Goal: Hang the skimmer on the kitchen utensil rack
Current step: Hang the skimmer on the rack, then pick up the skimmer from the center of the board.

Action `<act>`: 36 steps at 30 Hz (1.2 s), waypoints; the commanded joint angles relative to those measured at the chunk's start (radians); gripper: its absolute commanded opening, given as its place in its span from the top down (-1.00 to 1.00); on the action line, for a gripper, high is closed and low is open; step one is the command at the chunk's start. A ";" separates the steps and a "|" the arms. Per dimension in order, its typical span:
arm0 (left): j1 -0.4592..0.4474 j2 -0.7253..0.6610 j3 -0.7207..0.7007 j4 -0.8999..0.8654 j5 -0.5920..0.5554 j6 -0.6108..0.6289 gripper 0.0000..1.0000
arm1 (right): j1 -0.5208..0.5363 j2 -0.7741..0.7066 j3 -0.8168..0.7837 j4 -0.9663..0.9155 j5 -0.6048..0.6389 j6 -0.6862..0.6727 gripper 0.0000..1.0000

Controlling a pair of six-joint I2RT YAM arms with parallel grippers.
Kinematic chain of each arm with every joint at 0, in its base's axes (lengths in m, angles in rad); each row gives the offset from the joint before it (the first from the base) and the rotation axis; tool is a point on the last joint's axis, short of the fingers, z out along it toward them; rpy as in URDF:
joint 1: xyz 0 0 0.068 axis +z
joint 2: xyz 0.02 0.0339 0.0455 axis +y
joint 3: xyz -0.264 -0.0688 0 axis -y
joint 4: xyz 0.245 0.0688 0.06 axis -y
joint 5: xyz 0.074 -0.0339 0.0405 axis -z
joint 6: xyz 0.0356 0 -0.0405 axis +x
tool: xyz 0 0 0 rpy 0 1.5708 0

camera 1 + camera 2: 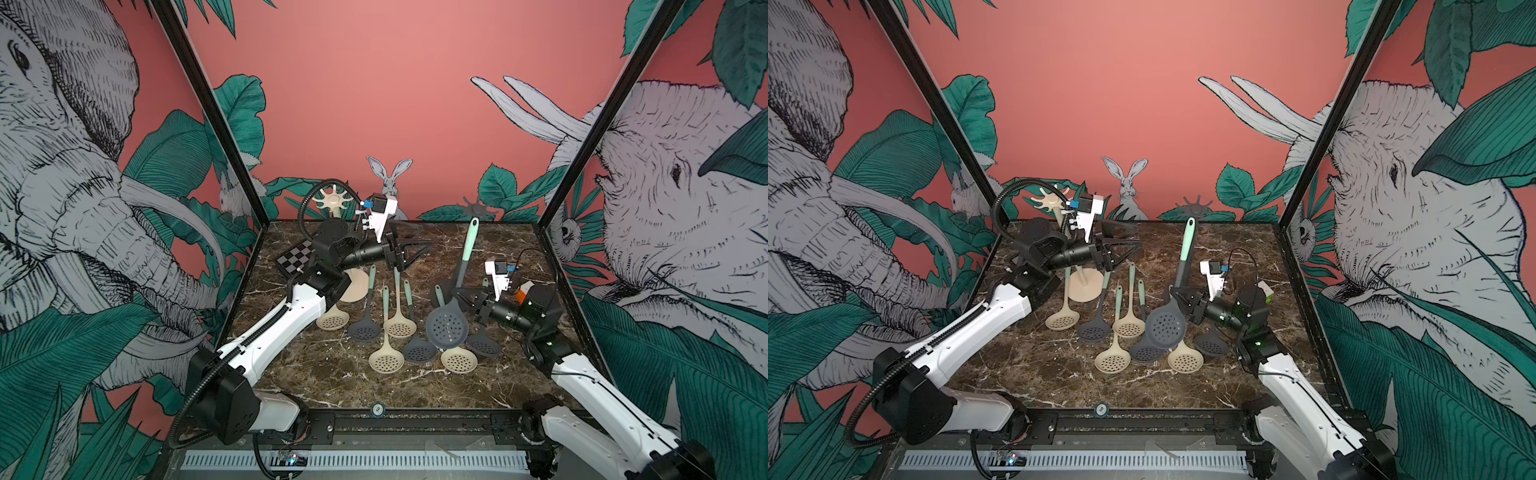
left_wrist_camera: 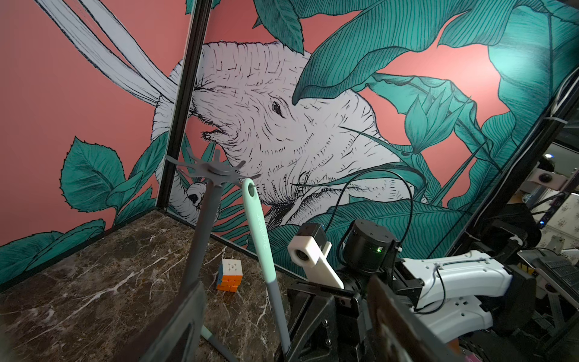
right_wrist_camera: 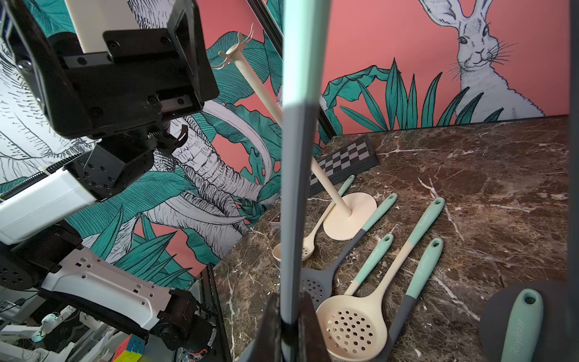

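Right of the middle of the table (image 1: 332,374), the skimmer (image 1: 446,328) stands almost upright in the right gripper (image 1: 461,294), whose jaws are pressed together on the gray lower part of its handle. Its round gray head has many small holes and points down. The handle turns mint green toward the top, with a hanging hole at the end.

In the left wrist view this end is just beside one hook of the gray rack (image 2: 216,170); whether it touches the hook I cannot tell. In both top views the pole of this rack is mostly hidden behind the handle, and its top is faint against the wall.

The head covers part of the other skimmers (image 1: 386,359), cream and gray, which lie flat on the table. Farther back on the left, the left gripper (image 1: 415,241) hangs with jaws wide apart, holding nothing, near the cream rack (image 1: 332,200). A chessboard (image 1: 297,257) lies behind its arm. A colored cube (image 2: 230,275) sits near the right wall.
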 commanded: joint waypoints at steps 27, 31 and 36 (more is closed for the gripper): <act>-0.004 -0.028 0.009 0.016 0.017 0.013 -0.65 | -0.022 -0.151 0.024 -0.399 0.346 -0.028 -0.48; -0.004 -0.032 0.007 0.015 0.017 0.015 -0.65 | -0.024 -0.173 0.054 -0.496 0.465 0.001 -0.48; -0.004 -0.043 -0.001 0.016 0.016 0.017 -0.65 | -0.025 -0.167 0.111 -0.542 0.514 0.034 -0.46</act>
